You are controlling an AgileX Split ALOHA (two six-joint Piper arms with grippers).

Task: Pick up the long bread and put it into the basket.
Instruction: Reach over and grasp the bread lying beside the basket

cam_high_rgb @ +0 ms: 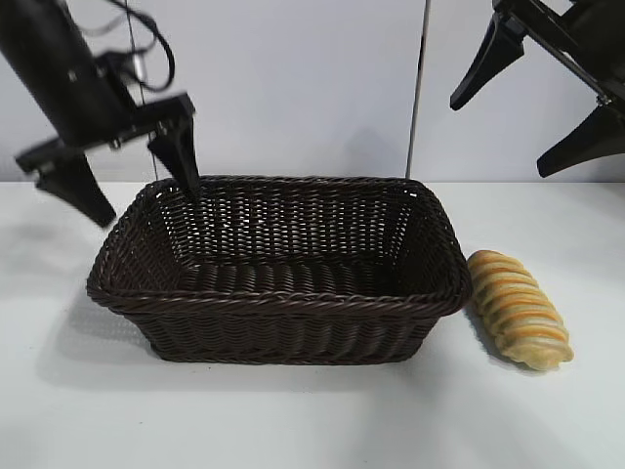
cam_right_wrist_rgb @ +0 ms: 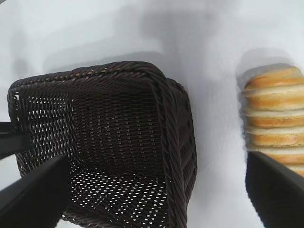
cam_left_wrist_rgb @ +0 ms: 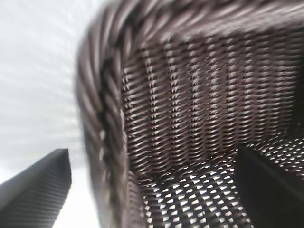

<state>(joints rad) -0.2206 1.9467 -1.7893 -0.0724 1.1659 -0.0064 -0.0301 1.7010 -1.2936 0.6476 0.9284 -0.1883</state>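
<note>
A white desk (cam_high_rgb: 293,420) stands before a pale wall, with a thin dark cable (cam_high_rgb: 420,88) hanging down the wall behind.

At the left of the exterior view, the left end effector (cam_high_rgb: 122,181) hangs over the left end of the basket (cam_high_rgb: 283,313). Its fingers are spread wide and hold nothing. One finger (cam_high_rgb: 78,191) sits outside the basket, above the bare desk, and the other finger reaches down to the level of the braided rim at the left back corner. The left wrist view shows the same straddle: the rim and woven wall (cam_left_wrist_rgb: 190,95) run between the two dark fingers, one over the desk and one over the open-weave floor.

In the middle, the dark brown wicker basket rests flat on the desk. Nothing lies inside it; its floor (cam_right_wrist_rgb: 118,190) shows bare through both wrist views.

To the right, the long bread (cam_high_rgb: 518,308) lies on the desk just beside the basket's right end, outside it, its ridged orange-brown stripes running crosswise. It does not touch the rim.

At the upper right, the right end effector (cam_high_rgb: 542,107) hangs high above the bread, fingers wide apart and empty. In its wrist view one finger (cam_right_wrist_rgb: 275,190) overlaps the bread (cam_right_wrist_rgb: 273,114).
</note>
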